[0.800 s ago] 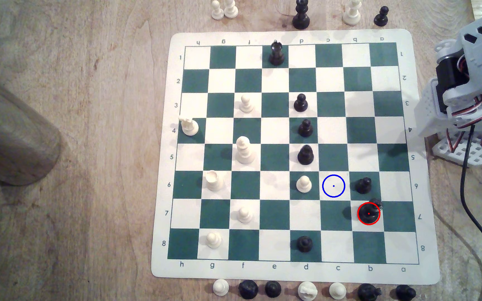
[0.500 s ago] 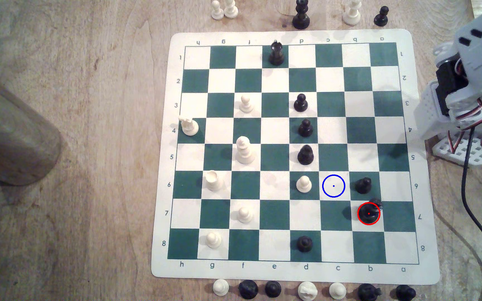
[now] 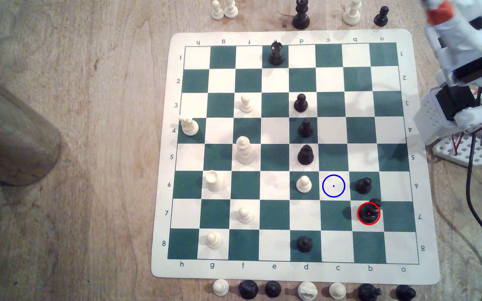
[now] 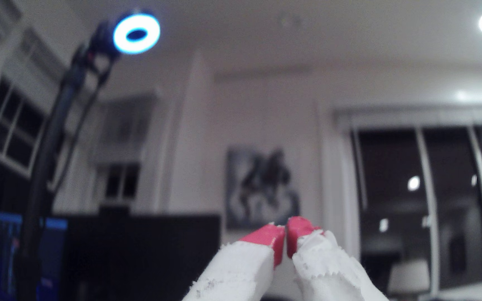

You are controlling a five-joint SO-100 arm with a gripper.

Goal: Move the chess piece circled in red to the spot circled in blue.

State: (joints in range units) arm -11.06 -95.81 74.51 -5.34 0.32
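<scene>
On the white square where file b meets rank 7, near the lower corner at the exterior view's right, the chess piece (image 3: pixel 368 213) stands upright inside its red ring, untouched. Diagonally next to it, the spot (image 3: pixel 333 185) is a bare cream square with a blue ring, flanked by a white pawn (image 3: pixel 303 184) on one side and a black pawn (image 3: pixel 363 185) on the other. Off the board's edge at the exterior view's right, the arm (image 3: pixel 466 58) is raised above the table (image 3: pixel 89 144), and the wrist view has the pincer (image 4: pixel 285 231) aimed out into the room, its red tips pressed nearly together with nothing between them. The reach has hardly begun, I judge. The main risk lies in the crowding: the black pawn sits just beside the target, so a wide or skewed descent could knock it over, and a glossy tall piece gripped high may tip or slip during the carry.
</scene>
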